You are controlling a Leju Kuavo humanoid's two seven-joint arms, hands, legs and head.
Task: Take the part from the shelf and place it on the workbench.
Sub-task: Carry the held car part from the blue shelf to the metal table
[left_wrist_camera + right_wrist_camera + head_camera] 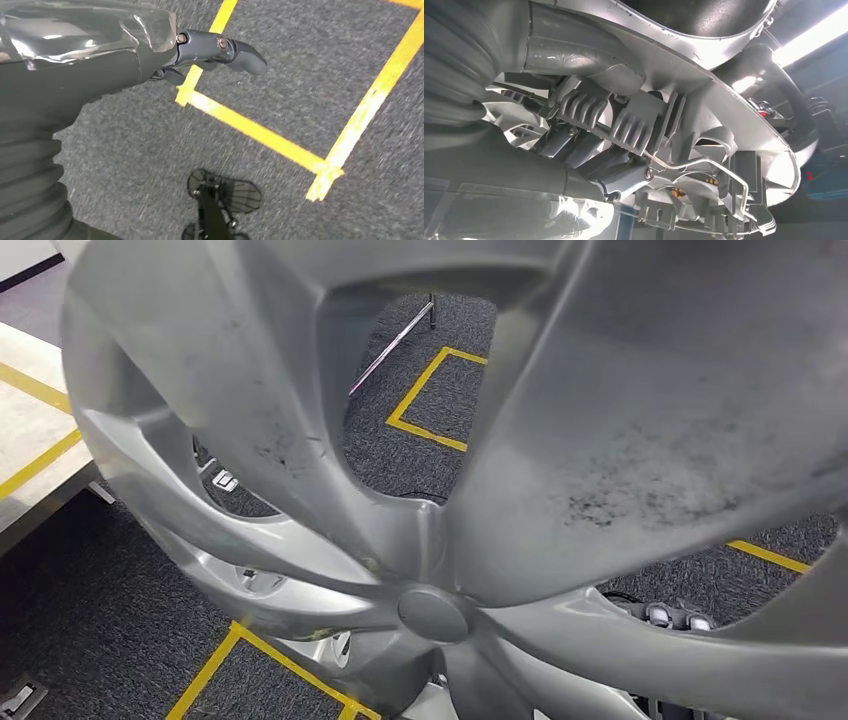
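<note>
Silver part (440, 540) gripped at its back by right hand (589, 165), left hand (215, 52) empty, fingers apart over carpet (280, 90)

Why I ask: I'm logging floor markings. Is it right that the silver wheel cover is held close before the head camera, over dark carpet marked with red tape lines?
Not quite: the tape lines are yellow, not red, as the head view shows. The rest stands: the silver wheel cover is close before the camera, over dark carpet.
</note>
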